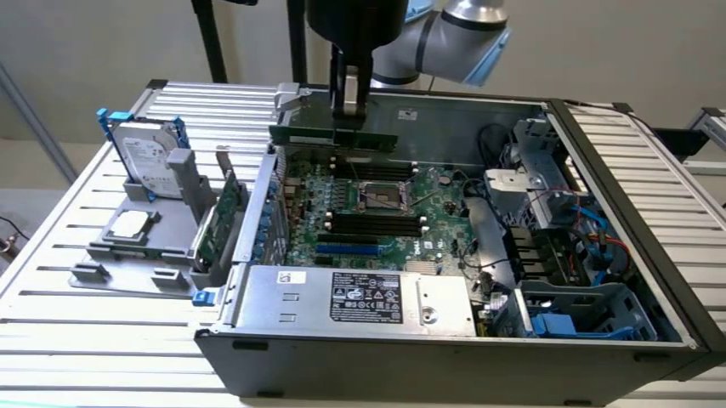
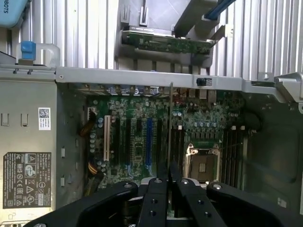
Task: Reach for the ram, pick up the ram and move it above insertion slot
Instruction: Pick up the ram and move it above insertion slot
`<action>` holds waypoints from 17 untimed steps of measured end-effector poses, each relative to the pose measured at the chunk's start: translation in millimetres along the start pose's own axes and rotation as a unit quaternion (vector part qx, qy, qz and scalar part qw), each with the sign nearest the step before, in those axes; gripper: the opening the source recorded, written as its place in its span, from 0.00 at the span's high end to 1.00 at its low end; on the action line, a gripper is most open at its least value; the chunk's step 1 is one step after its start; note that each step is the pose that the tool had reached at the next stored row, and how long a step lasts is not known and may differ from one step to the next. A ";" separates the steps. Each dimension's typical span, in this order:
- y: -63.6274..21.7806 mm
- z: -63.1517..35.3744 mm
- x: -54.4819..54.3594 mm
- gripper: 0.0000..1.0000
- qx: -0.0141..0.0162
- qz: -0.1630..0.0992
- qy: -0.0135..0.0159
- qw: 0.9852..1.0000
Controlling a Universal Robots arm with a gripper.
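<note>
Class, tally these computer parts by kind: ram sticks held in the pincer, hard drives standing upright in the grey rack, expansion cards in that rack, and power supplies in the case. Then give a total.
ram stick, held in the pincer: 1
hard drive, upright: 1
expansion card: 1
power supply: 1
Total: 4

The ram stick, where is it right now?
The ram is clamped in the gripper, hanging above the motherboard near the back wall of the open computer case, toward the exterior view's left of the CPU socket.
</note>
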State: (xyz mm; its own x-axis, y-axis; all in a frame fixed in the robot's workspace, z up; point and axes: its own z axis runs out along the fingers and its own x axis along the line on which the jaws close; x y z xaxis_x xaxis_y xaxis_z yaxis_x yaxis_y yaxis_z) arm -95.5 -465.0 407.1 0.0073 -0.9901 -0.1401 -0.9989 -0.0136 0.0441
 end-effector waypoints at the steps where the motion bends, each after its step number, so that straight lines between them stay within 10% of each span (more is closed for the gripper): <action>1: -2.5 0.8 -1.9 0.87 0.000 0.000 0.001 1.000; 17: -37.6 16.1 -29.2 0.87 0.000 0.001 0.018 1.000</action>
State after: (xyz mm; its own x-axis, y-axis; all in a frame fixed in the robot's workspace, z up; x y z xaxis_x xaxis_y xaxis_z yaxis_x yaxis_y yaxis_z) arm -58.9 -433.3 393.6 0.0073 -0.9946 -0.1039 -0.9989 -0.0120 0.0446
